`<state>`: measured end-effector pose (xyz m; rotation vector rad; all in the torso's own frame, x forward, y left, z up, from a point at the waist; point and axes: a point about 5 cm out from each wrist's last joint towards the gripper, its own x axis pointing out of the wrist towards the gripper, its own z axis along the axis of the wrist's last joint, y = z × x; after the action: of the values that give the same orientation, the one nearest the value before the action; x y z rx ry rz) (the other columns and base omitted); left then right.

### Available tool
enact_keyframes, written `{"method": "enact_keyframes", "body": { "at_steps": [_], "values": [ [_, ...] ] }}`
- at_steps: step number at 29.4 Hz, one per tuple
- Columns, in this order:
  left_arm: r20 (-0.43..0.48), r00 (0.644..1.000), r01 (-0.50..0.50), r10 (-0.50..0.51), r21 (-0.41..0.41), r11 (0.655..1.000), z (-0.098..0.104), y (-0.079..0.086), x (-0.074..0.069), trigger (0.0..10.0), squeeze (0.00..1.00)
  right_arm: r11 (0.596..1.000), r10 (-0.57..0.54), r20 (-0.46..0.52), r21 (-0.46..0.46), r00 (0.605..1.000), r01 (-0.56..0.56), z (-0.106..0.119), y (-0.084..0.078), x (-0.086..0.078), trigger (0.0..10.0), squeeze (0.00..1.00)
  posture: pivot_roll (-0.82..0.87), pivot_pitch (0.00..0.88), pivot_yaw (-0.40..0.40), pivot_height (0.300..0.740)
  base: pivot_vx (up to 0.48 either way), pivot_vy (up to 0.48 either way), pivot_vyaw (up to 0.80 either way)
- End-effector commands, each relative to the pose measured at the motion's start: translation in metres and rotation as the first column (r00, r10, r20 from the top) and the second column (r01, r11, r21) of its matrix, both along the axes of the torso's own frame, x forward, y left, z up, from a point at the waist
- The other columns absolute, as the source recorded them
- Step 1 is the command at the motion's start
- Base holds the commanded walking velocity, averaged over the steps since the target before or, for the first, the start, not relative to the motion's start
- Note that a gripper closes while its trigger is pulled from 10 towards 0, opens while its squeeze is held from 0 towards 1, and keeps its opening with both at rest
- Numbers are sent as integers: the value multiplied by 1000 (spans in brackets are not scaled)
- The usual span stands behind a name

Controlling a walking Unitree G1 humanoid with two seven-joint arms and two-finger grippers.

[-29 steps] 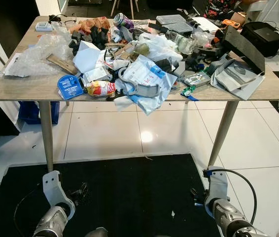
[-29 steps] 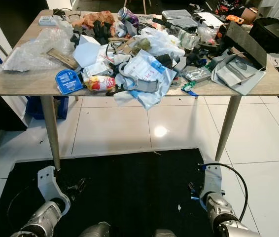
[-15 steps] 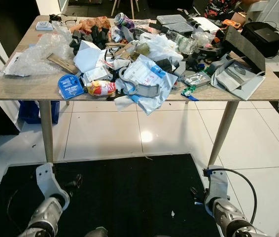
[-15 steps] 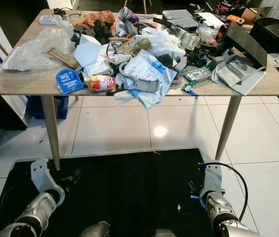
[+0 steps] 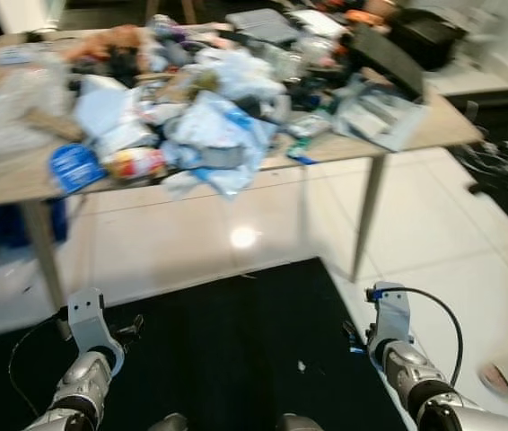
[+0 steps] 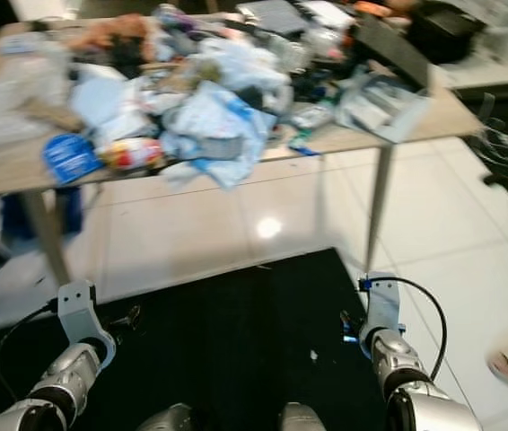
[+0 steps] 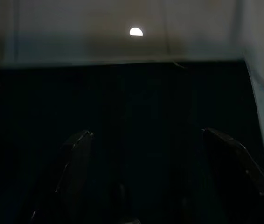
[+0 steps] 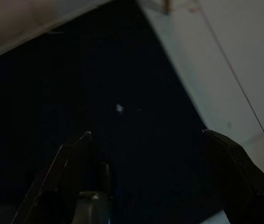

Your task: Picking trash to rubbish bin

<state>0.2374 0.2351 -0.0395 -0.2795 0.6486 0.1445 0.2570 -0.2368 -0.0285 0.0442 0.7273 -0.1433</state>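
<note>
White tiled floor (image 5: 263,215) surrounds a black mat (image 5: 236,350) that lies directly in front of the robot. Both head views are blurred.

Nearest the camera, both silver arms hang low over the mat. The left gripper (image 7: 150,168) is seen in the left wrist view with its two black fingers (image 7: 73,161) set well apart, nothing between them, above the dark mat. The right gripper (image 8: 146,172) is in the same condition: fingers (image 8: 230,163) spread wide and holding nothing. A small white scrap (image 8: 119,108) lies on the mat near the right arm; it also appears as a pale speck in the left eye view. A black cable (image 5: 442,314) loops off the right wrist.

Beyond the mat stands a wooden table (image 5: 21,175) on slim legs. The trash is heaped on its top, well apart from both grippers: a round blue item (image 5: 74,166) at the near edge, a red and yellow wrapper (image 5: 135,162) just beside it, a pile of pale blue and white plastic bags (image 5: 214,135) in the middle, and clear bubble wrap (image 5: 7,103) at the robot's left. A grey folder (image 5: 380,108) lies at the right end. Farther items on the table are too blurred to identify.
</note>
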Motion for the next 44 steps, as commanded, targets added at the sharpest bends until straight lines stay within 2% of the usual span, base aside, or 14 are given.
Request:
{"method": "enact_keyframes", "body": {
  "at_steps": [1,6,8,14,15,16,20,21,22,23,26,28,36,44],
  "values": [
    [-27,1000,10,-9,27,1000,-3,2,-5,10000,0,1000,-11,6,-4,1000,11,1,-3,1,10000,0,10,78,-21,740,0,0,-800],
    [-37,999,8,-7,26,1000,-5,2,-7,10000,0,1000,11,43,-25,999,-10,9,-3,9,10000,0,10,73,-22,740,0,0,-320],
    [-43,999,3,-3,7,1000,-7,-1,-9,10000,0,996,68,113,-68,991,-61,23,-4,24,10000,0,9,70,-22,740,0,0,0],
    [-53,999,2,-3,-13,1000,-9,-5,-11,10000,0,995,89,316,-64,945,-72,62,-9,55,10000,0,10,66,-23,740,0,0,0],
    [-58,998,7,-8,-17,1000,-11,-7,-12,10000,0,995,102,404,-57,909,-87,81,-10,68,10000,0,9,65,-24,740,0,0,0],
    [-60,998,8,-9,-18,1000,-11,-7,-12,10000,0,994,109,427,-58,897,-93,87,-10,72,10000,0,9,65,-24,740,0,0,0],
    [-63,998,7,-8,-20,1000,-13,-9,-14,10000,0,985,159,599,-36,785,-171,132,-6,97,10000,0,5,72,-23,740,0,0,0],
    [-63,998,7,-8,-22,1000,-13,-10,-15,10000,0,977,176,643,-21,745,-212,143,-2,102,10000,0,5,72,-23,740,0,0,0],
    [-61,998,5,-7,-31,1000,-14,-11,-15,10000,0,960,202,705,-4,679,-281,160,5,109,10000,0,5,72,-23,740,0,0,0],
    [-61,998,5,-7,-31,1000,-14,-11,-15,10000,0,960,202,705,-4,679,-281,160,5,109,10000,0,5,72,-23,740,0,0,0],
    [-56,998,9,-12,-49,999,-14,-12,-17,10000,0,919,240,774,13,587,-393,180,19,116,10000,0,5,72,-23,740,0,0,0],
    [-50,999,7,-10,-68,998,-14,-12,-17,10000,0,900,279,783,-11,556,-436,186,26,118,10000,0,-5,76,-23,740,0,0,0],
    [-38,999,3,-6,-81,997,-14,-10,-18,10000,0,895,329,748,-51,577,-444,179,32,119,10000,0,-2,76,-29,740,208,0,0],
    [-36,999,-4,0,-90,996,-14,0,-24,10000,0,874,348,757,-49,553,-483,182,36,120,10000,0,1,79,-28,740,327,0,0]
  ]
}}
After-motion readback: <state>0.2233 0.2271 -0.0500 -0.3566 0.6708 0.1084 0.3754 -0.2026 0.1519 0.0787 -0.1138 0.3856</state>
